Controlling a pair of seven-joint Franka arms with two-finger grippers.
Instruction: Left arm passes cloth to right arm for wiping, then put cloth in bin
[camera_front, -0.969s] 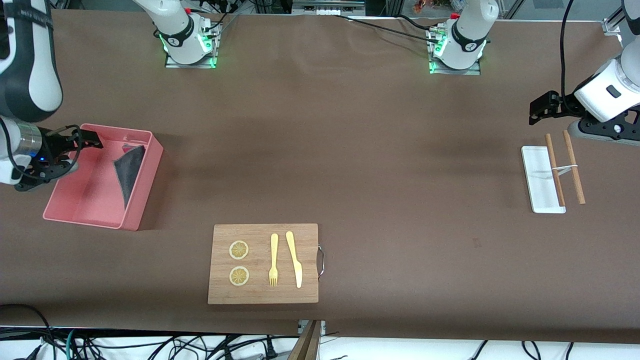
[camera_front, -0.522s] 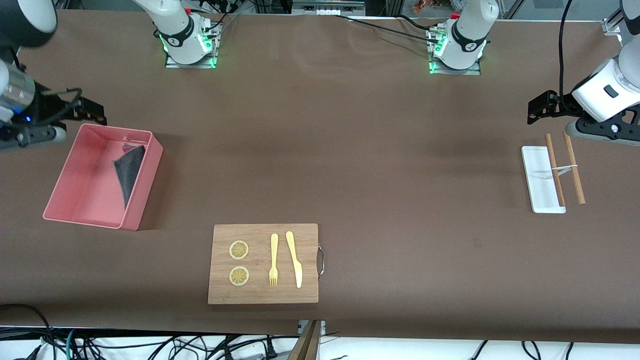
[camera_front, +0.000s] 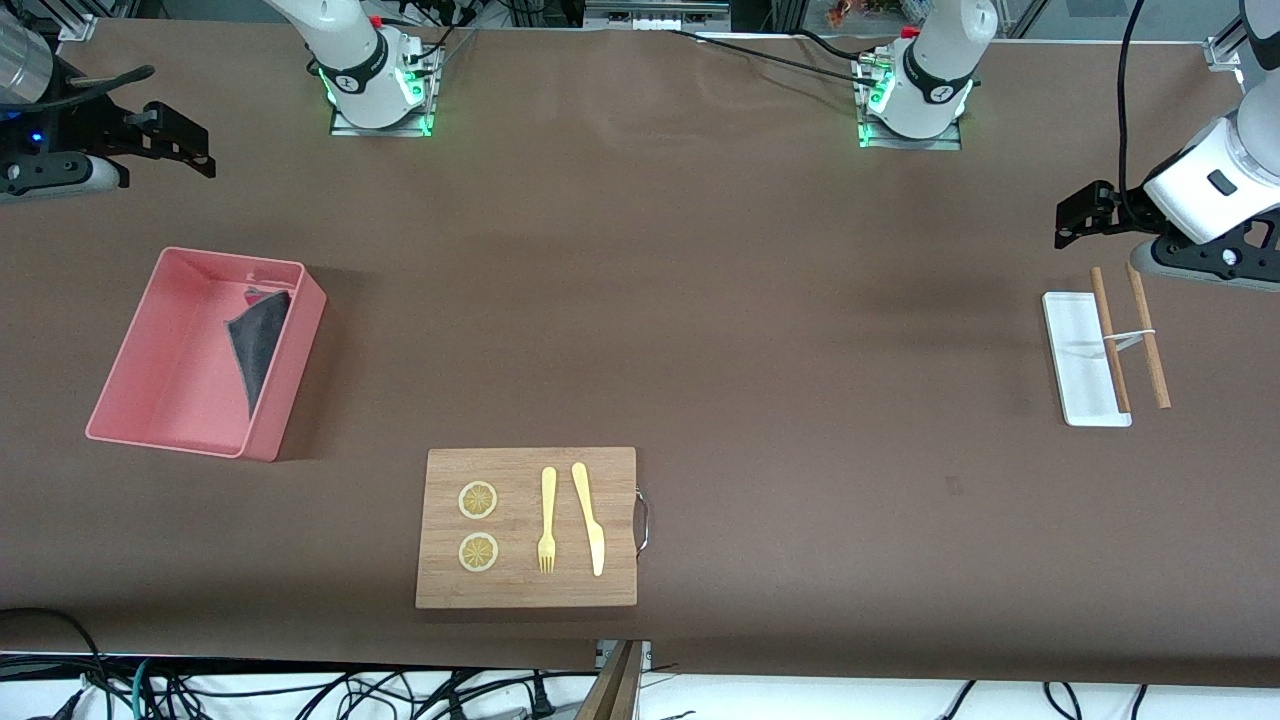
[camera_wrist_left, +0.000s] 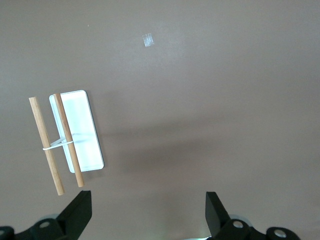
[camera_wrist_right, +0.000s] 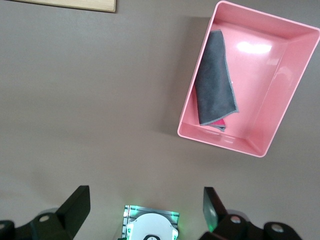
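The cloth (camera_front: 258, 340) leans on the bin's (camera_front: 180, 440) inner wall, its red-pink reverse mostly tucked out of sight. The right arm (camera_front: 30, 80) is cut by the front view's edge. Each wrist view shows only its claw's fingertips (camera_wrist_left: 80, 212), their bases cropped

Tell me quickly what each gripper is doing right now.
Left gripper: open, holding nothing, above the brown table near the white tray.
Right gripper: open, holding nothing, above the table beside the pink plastic bin.

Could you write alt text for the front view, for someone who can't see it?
A grey cloth lies inside a pink bin on a brown table. Two robot arms wait at opposite ends, the right gripper and left gripper both open and empty.
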